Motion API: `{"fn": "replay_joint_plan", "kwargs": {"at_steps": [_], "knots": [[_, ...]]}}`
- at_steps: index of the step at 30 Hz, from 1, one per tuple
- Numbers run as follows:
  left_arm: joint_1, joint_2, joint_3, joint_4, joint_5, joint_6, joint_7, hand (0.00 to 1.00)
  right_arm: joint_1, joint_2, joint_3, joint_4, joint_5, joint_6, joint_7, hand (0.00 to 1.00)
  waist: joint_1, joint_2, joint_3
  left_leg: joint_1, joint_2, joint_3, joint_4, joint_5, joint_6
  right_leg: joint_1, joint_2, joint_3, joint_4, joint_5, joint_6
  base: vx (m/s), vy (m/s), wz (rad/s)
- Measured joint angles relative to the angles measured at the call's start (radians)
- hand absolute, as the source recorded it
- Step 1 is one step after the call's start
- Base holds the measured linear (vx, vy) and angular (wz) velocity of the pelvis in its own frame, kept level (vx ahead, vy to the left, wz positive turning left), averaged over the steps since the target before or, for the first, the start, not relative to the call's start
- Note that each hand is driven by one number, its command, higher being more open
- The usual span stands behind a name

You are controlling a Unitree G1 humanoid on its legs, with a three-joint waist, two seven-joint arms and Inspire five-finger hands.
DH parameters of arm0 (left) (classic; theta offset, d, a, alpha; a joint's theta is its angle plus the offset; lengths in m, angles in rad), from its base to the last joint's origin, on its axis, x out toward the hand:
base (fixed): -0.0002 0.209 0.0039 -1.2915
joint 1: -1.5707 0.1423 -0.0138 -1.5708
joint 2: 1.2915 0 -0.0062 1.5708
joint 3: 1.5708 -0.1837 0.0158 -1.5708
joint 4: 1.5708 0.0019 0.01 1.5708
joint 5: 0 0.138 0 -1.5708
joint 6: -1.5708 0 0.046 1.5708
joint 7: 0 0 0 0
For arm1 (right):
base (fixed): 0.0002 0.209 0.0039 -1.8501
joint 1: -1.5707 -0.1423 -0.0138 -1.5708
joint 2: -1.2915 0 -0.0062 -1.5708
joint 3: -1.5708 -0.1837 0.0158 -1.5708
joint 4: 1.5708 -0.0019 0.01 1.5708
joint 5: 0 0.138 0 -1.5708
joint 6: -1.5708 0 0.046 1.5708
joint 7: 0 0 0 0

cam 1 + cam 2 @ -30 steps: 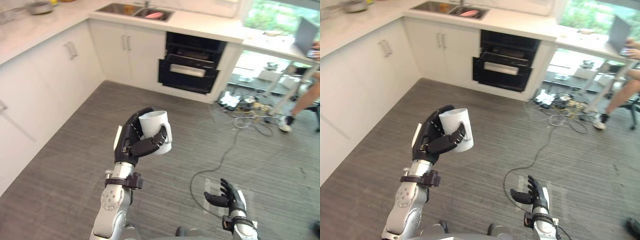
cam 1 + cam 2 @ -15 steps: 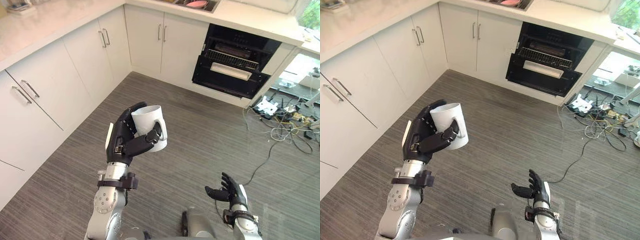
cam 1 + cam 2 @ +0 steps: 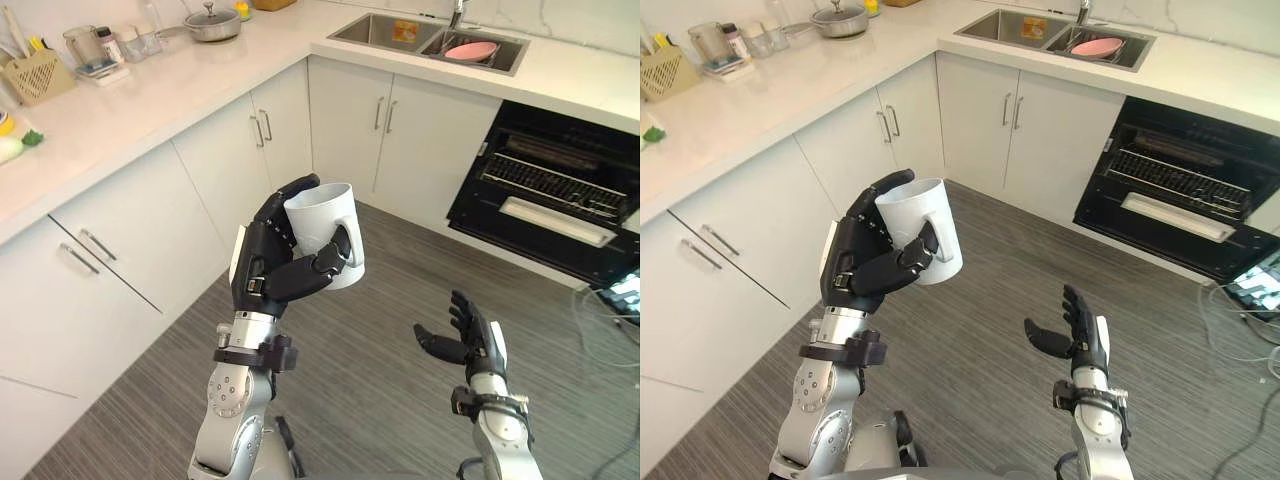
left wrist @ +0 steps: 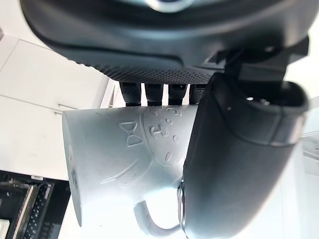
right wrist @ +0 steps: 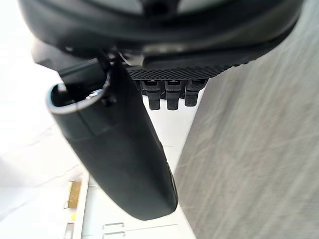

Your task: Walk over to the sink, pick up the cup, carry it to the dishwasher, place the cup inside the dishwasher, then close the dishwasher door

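White cabinets (image 3: 150, 220) run down your left. Your left hand (image 3: 264, 276) is up in mid-air, fingers and thumb curled round the white cup (image 3: 323, 218), mouth up, slightly tilted, handle by the thumb, clear of everything. Your right hand (image 3: 478, 340) sits low, fingers straight and spread, empty. The sink (image 3: 372, 30) is on the counter beyond, and the dishwasher (image 3: 560, 185) is well off to the right, open, rack showing. Risks, my call: the grip is on the smooth wall, so a jolt while walking could slip the cup, and a wide swing could clip the cabinets or the open door
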Motion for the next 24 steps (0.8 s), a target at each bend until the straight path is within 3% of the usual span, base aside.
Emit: {"fn": "replay_joint_plan", "kwargs": {"at_steps": [1,2,4,5,6,7,8,9,10,11,13,14,15,16,17,18,19,20,22,23,24], "knots": [[0.002,-0.001,0.008,0.001,0.001,-0.002,0.003,0.3,-0.001,0.003,0.0,0.022,0.0,0.003,0.0,0.9,0.002,-0.001,-0.002,0.007,-0.016,-0.008,-0.003,0.086,-0.002,0.012,-0.008,0.016,-0.003,-0.022,0.003,0.63,0.453,-0.54],[0.006,0.003,0.032,0.003,0.002,0.002,0.013,0.3,-0.006,0.006,0.007,0.053,-0.001,0.022,0.0,0.9,-0.002,-0.009,-0.006,-0.002,-0.054,-0.022,0.066,0.08,0.075,0.017,-0.043,0.061,0.018,-0.029,0.001,0.55,0.402,-0.42],[0.004,0.005,0.055,0.004,0.002,0.003,0.024,0.3,0.012,0.006,0.005,0.057,-0.002,0.031,0.001,0.9,-0.015,-0.018,-0.004,-0.025,-0.069,-0.006,0.153,-0.002,0.108,-0.007,-0.067,0.095,0.093,-0.03,0.006,0.57,0.387,-0.2],[0.005,0.02,0.061,0.006,0.002,0.008,0.032,0.3,0.02,0.011,0.001,0.071,-0.002,0.038,0.0,0.9,-0.026,-0.031,0.001,-0.007,-0.086,0.017,0.189,-0.061,0.131,-0.081,-0.084,0.129,0.286,-0.013,0.076,0.59,0.352,-0.12],[0.004,0.032,0.061,0.008,0.002,0.012,0.033,0.3,0.02,0.016,0.001,0.077,-0.002,0.04,0.0,0.9,-0.03,-0.04,0.003,0.014,-0.094,0.028,0.187,-0.078,0.14,-0.122,-0.091,0.141,0.389,0.015,0.139,0.7,0.362,-0.16],[0.004,0.064,0.059,0.017,0.004,0.025,0.033,0.3,0.02,0.037,0.001,0.078,-0.002,0.047,0.001,0.9,-0.04,-0.063,0.01,0.082,-0.116,0.04,0.157,-0.102,0.149,-0.198,-0.09,0.16,0.591,0.067,0.238,0.46,0.167,-0.11],[0.004,0.075,0.057,0.032,0.004,0.027,0.034,0.3,0.019,0.048,0.001,0.077,-0.002,0.048,0.001,0.9,-0.043,-0.067,0.01,0.125,-0.12,0.045,0.133,-0.112,0.151,-0.233,-0.084,0.158,0.674,0.063,0.228,0.67,0.148,-0.4],[0.012,0.077,0.053,0.05,0.005,0.041,0.045,0.3,0.011,0.065,0.012,0.072,-0.002,0.047,0.002,0.9,-0.045,-0.066,0.012,0.253,-0.119,0.071,0.041,-0.12,0.146,-0.321,-0.06,0.11,0.808,0.029,0.154,0.54,0.071,-0.49],[0.013,0.076,0.044,0.05,0.004,0.041,0.048,0.3,0.011,0.071,0.016,0.062,-0.003,0.047,0.003,0.9,-0.046,-0.064,0.012,0.302,-0.115,0.082,-0.001,-0.121,0.145,-0.355,-0.047,0.083,0.825,0.017,0.128,0.62,0.07,-0.71],[0.012,0.077,0.019,0.038,0.005,0.038,0.047,0.3,0.012,0.082,0.021,0.031,-0.005,0.046,0.003,0.9,-0.046,-0.058,0.013,0.388,-0.102,0.106,-0.073,-0.122,0.133,-0.433,-0.019,0.028,0.82,-0.007,0.085,0.47,0.021,-0.57],[-0.004,0.079,-0.011,0.034,0.005,0.021,0.036,0.3,0.009,0.087,0.027,-0.015,-0.01,0.029,0.002,0.9,-0.061,-0.056,0.011,0.469,-0.088,0.129,-0.146,-0.131,0.109,-0.544,-0.003,-0.061,0.718,-0.024,0.05,0.47,-0.003,-0.42],[-0.018,0.08,-0.022,0.039,0.005,0.02,0.026,0.3,-0.005,0.084,0.026,-0.018,-0.01,0.019,0.001,0.9,-0.074,-0.055,0.01,0.515,-0.086,0.149,-0.192,-0.134,0.1,-0.596,-0.001,-0.126,0.571,-0.006,0.027,0.4,-0.018,-0.23],[-0.024,0.079,-0.023,0.044,0.005,0.019,0.025,0.3,-0.013,0.08,0.026,-0.018,-0.01,0.019,0.0,0.9,-0.08,-0.056,0.009,0.541,-0.086,0.157,-0.217,-0.134,0.085,-0.611,0.004,-0.156,0.478,0.019,0.013,0.53,-0.035,-0.29],[-0.033,0.079,-0.019,0.056,0.005,0.019,0.025,0.3,-0.023,0.074,0.026,-0.018,-0.011,0.019,-0.002,0.9,-0.089,-0.065,0.003,0.591,-0.093,0.173,-0.257,-0.137,0.063,-0.621,0.023,-0.201,0.289,0.113,-0.019,0.59,-0.059,-0.08],[-0.034,0.072,-0.018,0.084,0.005,0.017,0.025,0.3,-0.016,0.063,0.024,-0.019,-0.011,0.019,-0.007,0.9,-0.111,-0.06,-0.003,0.634,-0.092,0.162,-0.272,-0.15,0.035,-0.609,0.04,-0.205,0.241,0.288,-0.068,0.63,-0.07,0.06],[-0.035,0.07,-0.018,0.094,0.005,0.018,0.025,0.3,-0.012,0.058,0.023,-0.02,-0.011,0.019,-0.008,0.9,-0.118,-0.053,-0.005,0.644,-0.089,0.155,-0.272,-0.154,0.029,-0.605,0.045,-0.204,0.247,0.329,-0.082,0.66,-0.068,-0.01],[-0.036,0.047,-0.017,0.137,0.005,0.025,0.025,0.3,-0.005,0.039,0.017,-0.03,-0.012,0.033,-0.01,0.9,-0.117,-0.005,-0.016,0.649,-0.044,0.145,-0.215,-0.158,0.009,-0.6,0.077,-0.205,0.306,0.266,-0.099,0.78,-0.126,-0.22],[-0.036,0.032,-0.01,0.164,0.005,0.031,0.029,0.3,0.015,0.04,0.015,-0.062,-0.012,0.04,-0.008,0.9,-0.114,-0.001,-0.013,0.617,-0.013,0.133,-0.056,-0.127,-0.03,-0.569,0.086,-0.206,0.335,0.217,-0.122,0.77,-0.145,-0.34],[-0.02,0.008,-0.009,0.179,0.005,0.051,0.029,0.3,0.056,0.044,0.014,-0.129,-0.012,0.047,-0.007,0.9,-0.106,0.012,-0.003,0.531,0.056,0.09,0.258,-0.003,-0.034,-0.455,0.119,-0.193,0.287,0.185,-0.133,0.56,-0.137,-0.39],[0.0,-0.001,-0.016,0.17,0.005,0.05,0.028,0.3,0.078,0.054,0.016,-0.207,-0.011,0.046,-0.017,0.9,-0.089,0.021,0.0,0.458,0.107,0.073,0.482,0.007,-0.041,-0.356,0.153,-0.163,0.214,0.183,-0.135,0.56,-0.087,-0.73],[0.014,-0.001,-0.024,0.147,0.006,0.05,0.026,0.3,0.086,0.067,0.018,-0.287,-0.011,0.04,-0.028,0.9,-0.081,0.018,0.0,0.381,0.131,0.067,0.606,-0.01,-0.033,-0.279,0.162,-0.146,0.159,0.183,-0.135,0.54,-0.056,-0.72]]}}
